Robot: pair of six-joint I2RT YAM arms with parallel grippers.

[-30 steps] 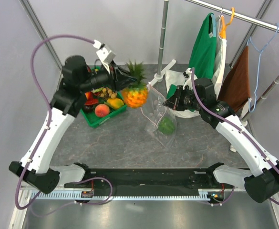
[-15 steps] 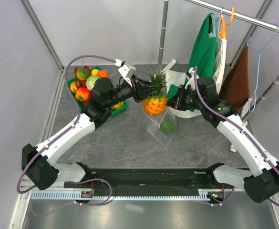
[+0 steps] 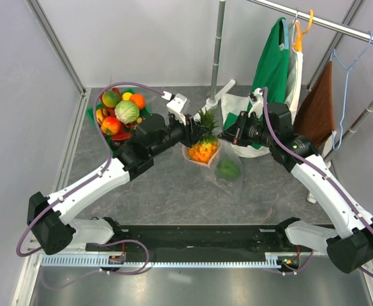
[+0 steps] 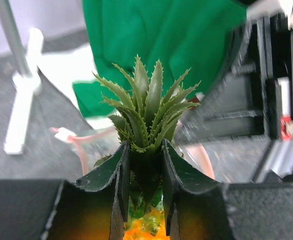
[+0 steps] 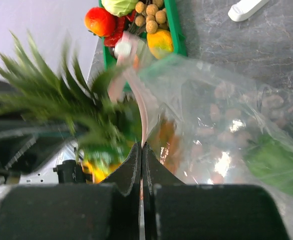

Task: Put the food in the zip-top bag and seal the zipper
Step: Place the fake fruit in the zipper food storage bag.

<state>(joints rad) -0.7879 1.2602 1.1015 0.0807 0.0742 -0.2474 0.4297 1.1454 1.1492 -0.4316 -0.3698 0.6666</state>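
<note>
The left end effector (image 4: 145,150) is narrowed around the neck of a glossy orange toy pineapple (image 3: 203,150) with a spiky green crown, holding it in the opened mouth of the clear, pink-dotted zip-top bag (image 3: 223,183). The right end effector (image 5: 141,148) is pinched tight on the bag's pale pink zipper strip (image 5: 136,95), holding that edge up off the grey desk (image 3: 173,197). Inside the bag lies a green toy pepper (image 3: 227,169); left of the bag, a green plastic tray (image 5: 178,35) carries more toy fruits (image 3: 124,109).

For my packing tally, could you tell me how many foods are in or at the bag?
2: a green pepper inside the bag, and a pineapple at its mouth in the left end effector; more could be hidden.
</note>
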